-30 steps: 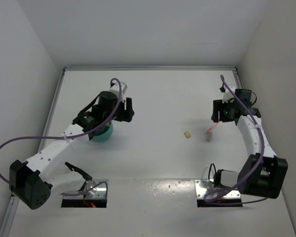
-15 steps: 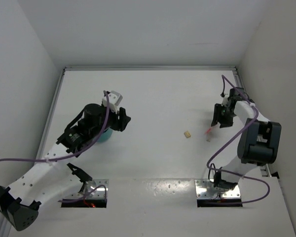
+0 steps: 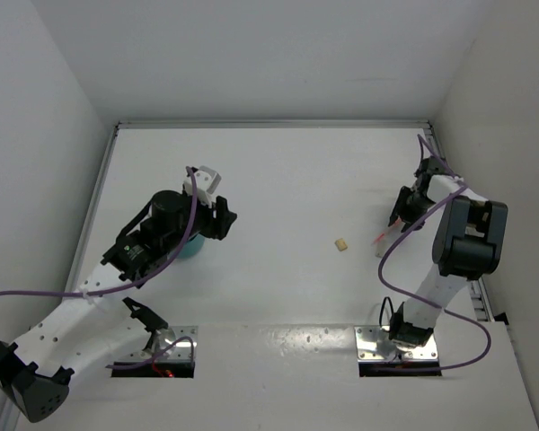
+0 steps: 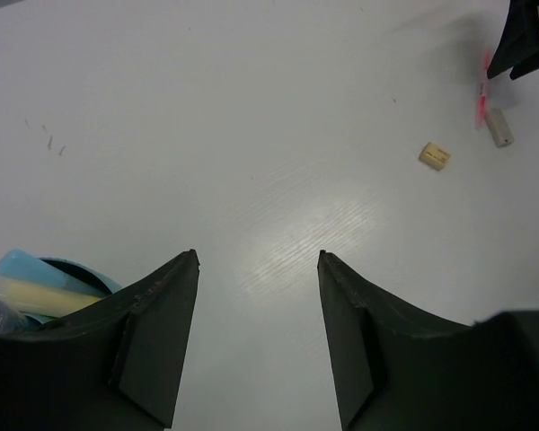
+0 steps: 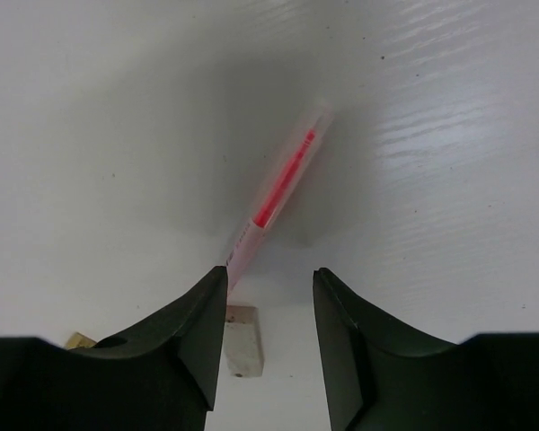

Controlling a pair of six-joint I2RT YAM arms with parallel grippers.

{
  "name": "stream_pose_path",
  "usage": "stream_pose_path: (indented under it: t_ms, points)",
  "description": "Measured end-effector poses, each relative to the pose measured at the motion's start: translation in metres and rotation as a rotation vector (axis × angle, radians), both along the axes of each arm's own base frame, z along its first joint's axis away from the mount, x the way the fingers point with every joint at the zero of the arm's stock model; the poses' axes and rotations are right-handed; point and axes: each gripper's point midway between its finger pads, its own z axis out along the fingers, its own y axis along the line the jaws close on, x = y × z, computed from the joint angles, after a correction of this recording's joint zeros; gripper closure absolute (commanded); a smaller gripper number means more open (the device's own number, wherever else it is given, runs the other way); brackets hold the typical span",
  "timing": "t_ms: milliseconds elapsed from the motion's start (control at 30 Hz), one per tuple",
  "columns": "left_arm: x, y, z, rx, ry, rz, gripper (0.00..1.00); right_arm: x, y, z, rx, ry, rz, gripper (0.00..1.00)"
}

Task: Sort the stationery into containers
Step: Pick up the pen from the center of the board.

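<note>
The white tabletop (image 3: 287, 171) fills the space between white walls. The left arm (image 3: 117, 269) reaches up from its base towards the left middle of the tabletop. The right arm (image 3: 458, 242) stands folded at the right edge.

A round teal holder (image 3: 190, 249) stands on the tabletop under the left arm, mostly hidden by it from above. In the left wrist view its rim (image 4: 67, 267) shows beside one finger, with a blue marker (image 4: 18, 265) and a yellow marker (image 4: 27, 296) lying in it.

The left tool (image 4: 256, 256) hangs just beside the holder with its jaws spread wide and only bare tabletop between them. The right tool (image 5: 269, 274) is low over the tabletop, its jaws parted and gripping nothing.

A thin pink pen (image 5: 283, 193) lies flat on the tabletop, slanting away from the right tool. Its near end reaches the tip of one finger; whether the two touch is hard to tell.

A short white stub (image 5: 244, 346) lies just beside that end of the pen. A smaller tan piece (image 3: 341, 243) lies apart, towards the middle of the tabletop.
</note>
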Motion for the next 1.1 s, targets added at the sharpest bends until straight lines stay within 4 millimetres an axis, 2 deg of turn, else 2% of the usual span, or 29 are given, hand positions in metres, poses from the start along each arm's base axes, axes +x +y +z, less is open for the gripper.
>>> stream_pose_path:
  t_ms: [433,567,767,1000,1100]
  points:
    - [0.001,0.005,0.004,-0.001,-0.016,0.024,0.39,0.014,-0.013,-0.013,-0.044,0.022,-0.135,0.57]
    - [0.001,0.007,0.004,-0.004,-0.024,0.032,0.39,0.015,-0.014,-0.018,-0.054,0.041,-0.147,0.6]
    - [0.001,0.009,0.005,-0.003,-0.03,0.045,0.39,0.02,-0.016,-0.019,-0.06,0.049,-0.16,0.74]
    - [0.002,0.012,0.008,-0.006,-0.043,0.06,0.39,0.024,-0.013,-0.019,-0.035,0.053,-0.168,1.0]
    - [0.003,0.015,0.009,-0.006,-0.051,0.075,0.39,0.035,-0.006,-0.017,0.013,0.035,-0.157,1.0]
